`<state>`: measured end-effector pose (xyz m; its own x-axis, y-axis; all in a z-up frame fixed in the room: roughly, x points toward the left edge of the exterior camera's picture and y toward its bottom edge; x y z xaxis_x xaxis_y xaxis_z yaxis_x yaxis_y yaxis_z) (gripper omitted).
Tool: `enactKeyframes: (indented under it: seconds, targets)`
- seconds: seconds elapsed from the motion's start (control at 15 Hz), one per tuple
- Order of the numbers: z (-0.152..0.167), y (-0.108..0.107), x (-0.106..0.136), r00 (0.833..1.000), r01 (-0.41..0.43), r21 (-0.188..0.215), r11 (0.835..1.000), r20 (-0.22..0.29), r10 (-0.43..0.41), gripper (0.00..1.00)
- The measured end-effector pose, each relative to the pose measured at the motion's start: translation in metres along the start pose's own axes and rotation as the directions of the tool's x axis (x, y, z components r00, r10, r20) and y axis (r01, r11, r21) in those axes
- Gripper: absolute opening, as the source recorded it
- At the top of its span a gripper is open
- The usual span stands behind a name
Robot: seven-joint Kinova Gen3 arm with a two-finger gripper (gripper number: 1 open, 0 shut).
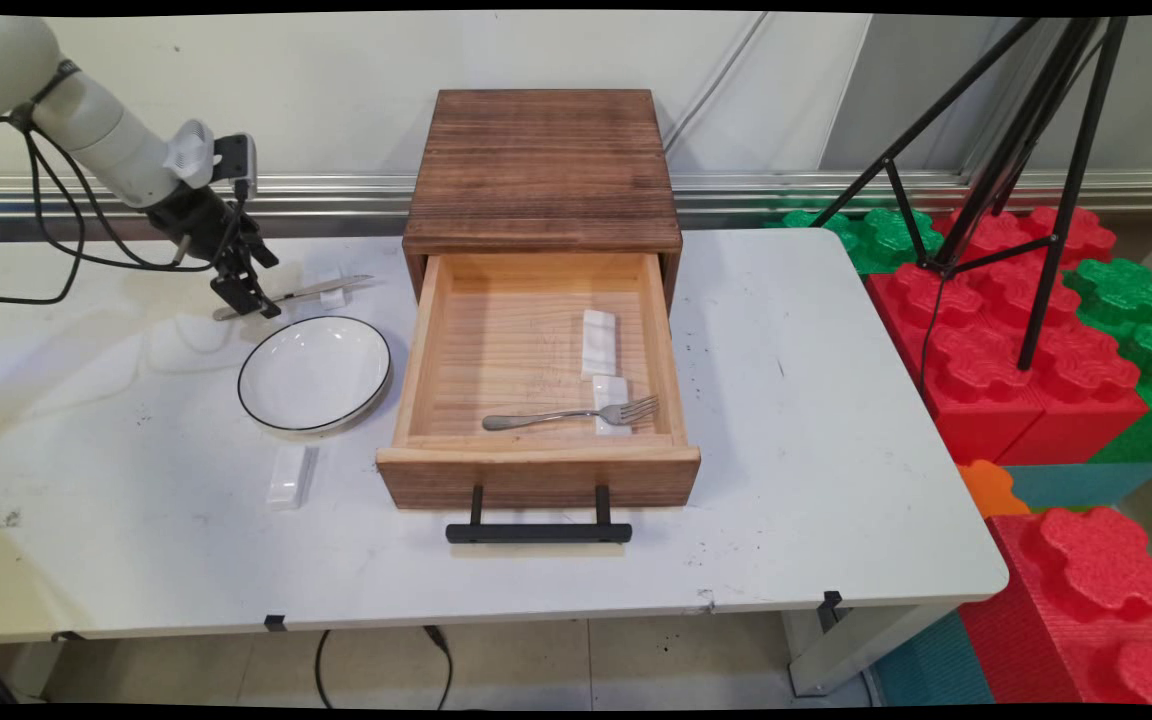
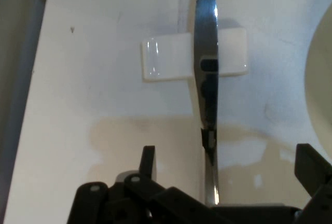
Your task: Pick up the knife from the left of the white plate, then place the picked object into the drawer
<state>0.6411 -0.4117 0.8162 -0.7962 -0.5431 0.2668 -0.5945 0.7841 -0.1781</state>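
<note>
Knife, laid across a small white rest just beside the plate, is straddled by the widely parted gripper, which should be centred over the handle before any closing.

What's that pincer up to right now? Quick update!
Pincer open, low over a table knife. Knife lies across a small white rest. Plate close beside; open drawer holds a fork.
</note>
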Motion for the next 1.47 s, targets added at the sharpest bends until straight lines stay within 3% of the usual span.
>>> enactKeyframes:
  seconds: [0.47,0.53,1.47]
  targets:
    - [0.017,-0.007,-0.003,1.0,0.001,-0.026,1.0,0.006,-0.001,1.0]
    - [0.019,-0.009,-0.003,1.0,0.0,-0.027,1.0,0.005,0.0,0.0]
    - [0.027,-0.018,-0.004,1.0,0.006,-0.034,0.999,-0.007,-0.006,0.0]
